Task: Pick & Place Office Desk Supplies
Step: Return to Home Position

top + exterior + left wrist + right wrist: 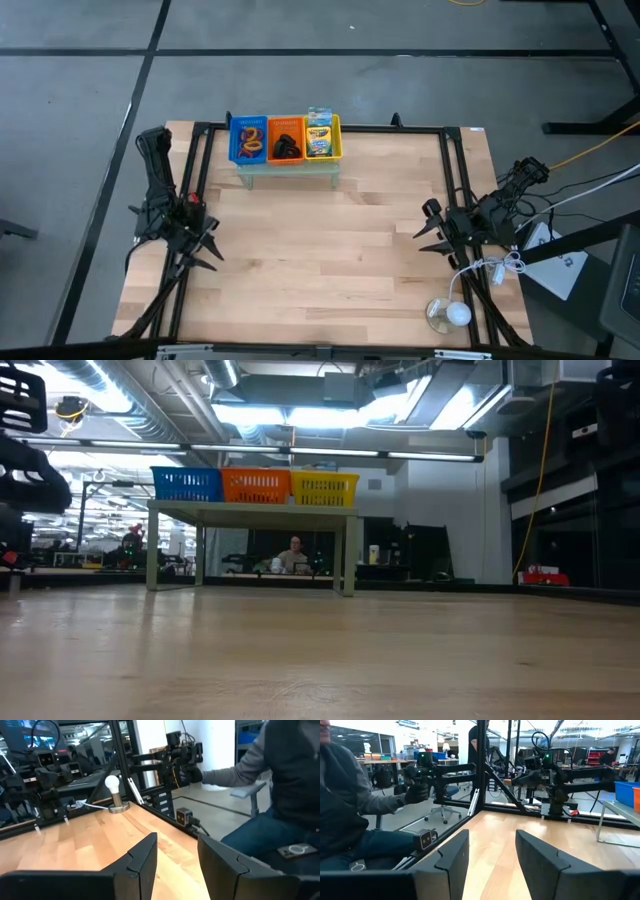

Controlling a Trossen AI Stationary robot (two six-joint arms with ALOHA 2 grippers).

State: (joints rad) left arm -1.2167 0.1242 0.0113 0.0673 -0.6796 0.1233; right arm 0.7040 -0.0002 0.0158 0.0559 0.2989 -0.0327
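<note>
On the wooden table (pixel 330 260), the supplies (pixel 286 145) sit well apart from left claw (pixel 208 243) and right claw (pixel 428 225), both spread

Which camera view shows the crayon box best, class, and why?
The high view: the crayon box stands visible in the yellow bin. The low view shows only that bin's mesh side; neither wrist view shows the box.

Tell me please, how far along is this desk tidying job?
Looks done: the blue bin, orange bin and yellow bin stand filled on the green riser. In hand: nothing; the left gripper and right gripper hang open and empty at the table's sides. Left: probably nothing, as I see no loose supplies there.
</note>
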